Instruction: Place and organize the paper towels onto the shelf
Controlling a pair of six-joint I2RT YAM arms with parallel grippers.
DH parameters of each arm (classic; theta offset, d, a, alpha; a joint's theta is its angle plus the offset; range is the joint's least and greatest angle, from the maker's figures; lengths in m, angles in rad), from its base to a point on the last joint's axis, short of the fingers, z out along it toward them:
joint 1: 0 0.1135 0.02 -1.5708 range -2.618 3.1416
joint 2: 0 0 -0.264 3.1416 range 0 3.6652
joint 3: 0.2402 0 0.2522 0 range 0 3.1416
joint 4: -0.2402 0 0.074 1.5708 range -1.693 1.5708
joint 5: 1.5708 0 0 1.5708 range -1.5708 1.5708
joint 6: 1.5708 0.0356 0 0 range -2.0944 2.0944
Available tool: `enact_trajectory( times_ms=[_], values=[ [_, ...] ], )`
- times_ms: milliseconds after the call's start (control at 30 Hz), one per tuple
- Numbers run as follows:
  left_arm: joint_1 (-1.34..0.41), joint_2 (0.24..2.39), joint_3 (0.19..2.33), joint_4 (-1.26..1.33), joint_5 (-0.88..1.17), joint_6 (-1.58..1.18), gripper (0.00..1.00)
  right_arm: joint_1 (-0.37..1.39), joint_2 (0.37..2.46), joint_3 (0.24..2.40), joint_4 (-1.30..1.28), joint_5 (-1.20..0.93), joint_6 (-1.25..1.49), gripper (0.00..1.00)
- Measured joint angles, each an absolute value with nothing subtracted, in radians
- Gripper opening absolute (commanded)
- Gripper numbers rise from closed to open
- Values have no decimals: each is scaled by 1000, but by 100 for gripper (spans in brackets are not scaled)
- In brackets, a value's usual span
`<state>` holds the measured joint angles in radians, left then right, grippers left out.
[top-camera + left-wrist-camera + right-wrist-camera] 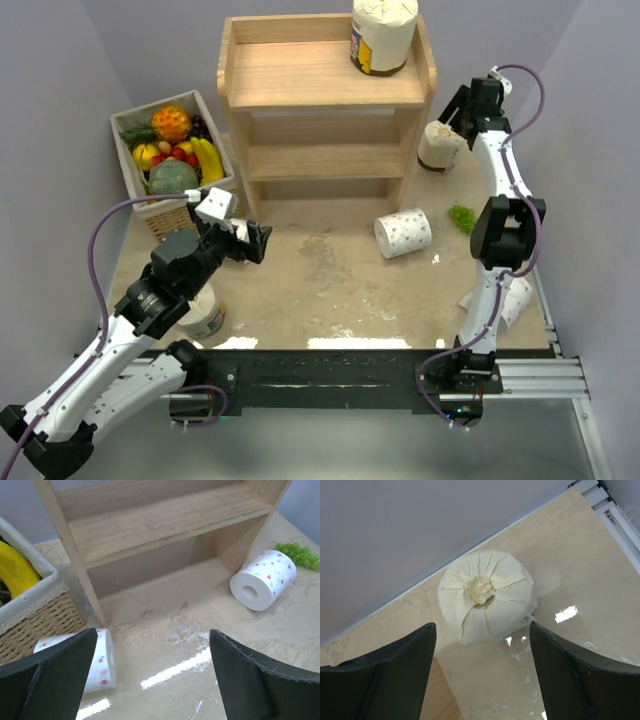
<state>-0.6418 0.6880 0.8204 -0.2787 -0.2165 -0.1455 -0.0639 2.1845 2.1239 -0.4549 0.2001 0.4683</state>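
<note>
Pale natural wood makes up the one shelf (320, 75), standing at the far middle of the beige marbled table (330, 280). It has a rimmed top board and a lower board between its side panels. One wicker basket (168, 216) of fruit sits just beside the shelf's left panel.

There are two arms. The left gripper (152, 635) hovers over the table in front of the shelf's left foot, its jaws spread wide with nothing between them. The right gripper (481, 630) is beside the shelf's right panel, jaws well apart and holding nothing.

Six rolls show in all. Three are larger cream-wrapped rolls:
- One (383, 35) stands upright at the right end of the top board.
- One (438, 147) stands on the table just right of the shelf, directly ahead of the right gripper's fingers and apart from them.
- One (207, 318) is partly hidden under the left arm near the table's front edge.

Three are smaller white dotted rolls:
- One (402, 232) lies on its side in front of the shelf's right foot.
- One (517, 300) is half covered by the right arm.
- One (105, 660) lies against the basket's base, near the shelf's left foot.

One small bunch of green grapes (461, 215) lies just right of the first white roll.
</note>
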Motion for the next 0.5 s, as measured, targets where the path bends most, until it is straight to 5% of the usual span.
enact_trajectory(
  times_ms=[500],
  values=[
    [-642,708,820,-279,-217,-146,100,-73,2331,2165,-395,244,469,79]
  ],
)
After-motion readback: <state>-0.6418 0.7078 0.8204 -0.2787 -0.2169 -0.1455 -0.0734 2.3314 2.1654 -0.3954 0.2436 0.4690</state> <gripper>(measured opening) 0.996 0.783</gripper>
